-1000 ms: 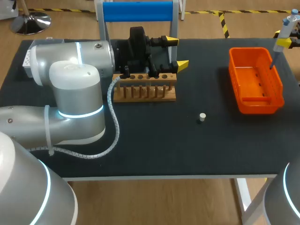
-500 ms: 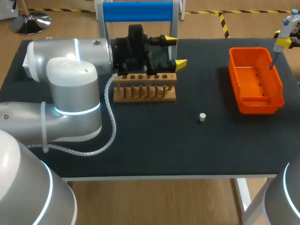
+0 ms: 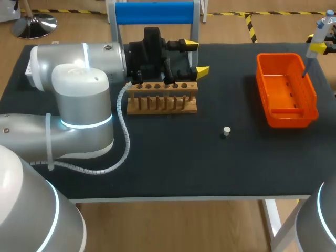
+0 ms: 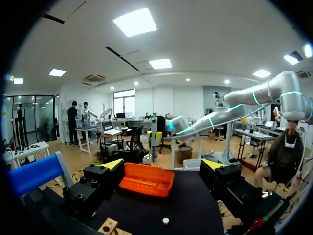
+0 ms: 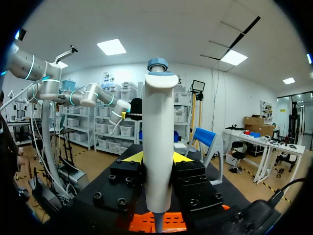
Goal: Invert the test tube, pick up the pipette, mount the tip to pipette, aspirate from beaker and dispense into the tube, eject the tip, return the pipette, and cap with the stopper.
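Just behind the rack (image 3: 161,98), the left gripper (image 3: 197,58) is held open. One pipette (image 5: 159,127) is squeezed by the right gripper (image 5: 156,157). One stopper (image 3: 226,131) is seen near the rack.

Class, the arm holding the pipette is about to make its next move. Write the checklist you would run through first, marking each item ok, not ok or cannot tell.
1. Right gripper shut on the pipette, fingers on both sides: ok.
2. Pipette's lower end hangs over the orange bin, not over bare table: ok.
3. Left gripper open with nothing between its fingers, behind the wooden rack: ok.
4. Stopper lies free on the table, apart from rack and bin: ok.
5. Test tube standing upright in the rack: cannot tell, as the left arm hides part of the rack.
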{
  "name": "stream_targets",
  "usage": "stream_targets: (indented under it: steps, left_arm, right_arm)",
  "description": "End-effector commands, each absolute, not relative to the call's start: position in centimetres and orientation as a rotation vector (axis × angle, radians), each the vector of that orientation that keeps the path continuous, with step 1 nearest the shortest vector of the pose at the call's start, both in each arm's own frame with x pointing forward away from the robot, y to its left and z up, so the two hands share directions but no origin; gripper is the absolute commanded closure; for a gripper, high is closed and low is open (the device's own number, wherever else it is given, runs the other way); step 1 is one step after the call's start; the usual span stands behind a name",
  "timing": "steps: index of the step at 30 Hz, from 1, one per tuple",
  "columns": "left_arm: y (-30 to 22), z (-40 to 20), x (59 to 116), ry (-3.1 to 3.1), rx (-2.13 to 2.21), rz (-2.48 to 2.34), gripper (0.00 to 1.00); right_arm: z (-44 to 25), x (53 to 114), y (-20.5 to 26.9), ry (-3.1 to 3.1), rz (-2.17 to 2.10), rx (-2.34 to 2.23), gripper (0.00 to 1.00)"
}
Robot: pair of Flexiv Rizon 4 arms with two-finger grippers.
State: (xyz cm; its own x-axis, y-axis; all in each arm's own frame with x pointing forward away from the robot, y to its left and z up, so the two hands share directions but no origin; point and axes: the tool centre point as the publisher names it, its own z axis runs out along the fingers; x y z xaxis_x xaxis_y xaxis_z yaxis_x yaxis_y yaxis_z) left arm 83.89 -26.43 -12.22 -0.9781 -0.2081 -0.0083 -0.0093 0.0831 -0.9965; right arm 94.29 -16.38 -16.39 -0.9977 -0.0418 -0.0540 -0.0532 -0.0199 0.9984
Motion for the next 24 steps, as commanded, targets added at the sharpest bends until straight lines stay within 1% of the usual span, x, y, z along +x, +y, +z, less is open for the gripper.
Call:
stream_targets:
  steps: [1,5,7,24]
  left_arm:
    - [-26.4,-12.2,83.9,2.202,-0.221,-2.021,0.00]
    - [-26.4,-12.2,83.9,2.202,-0.221,-2.021,0.00]
    - [-26.4,-12.2,83.9,2.202,-0.221,-2.021,0.00]
    - [-26.4,-12.2,83.9,2.202,-0.221,-2.021,0.00]
  right_arm:
    - [-16.3,94.3,-16.4,2.197,2.233,-0.107,1.00]
    - [-16.3,94.3,-16.4,2.197,2.233,-0.107,1.00]
    - [-16.1,93.5,-15.5,2.199,2.231,-0.119,1.00]
    - [-15.0,87.3,-5.0,2.196,2.208,-0.164,1.00]
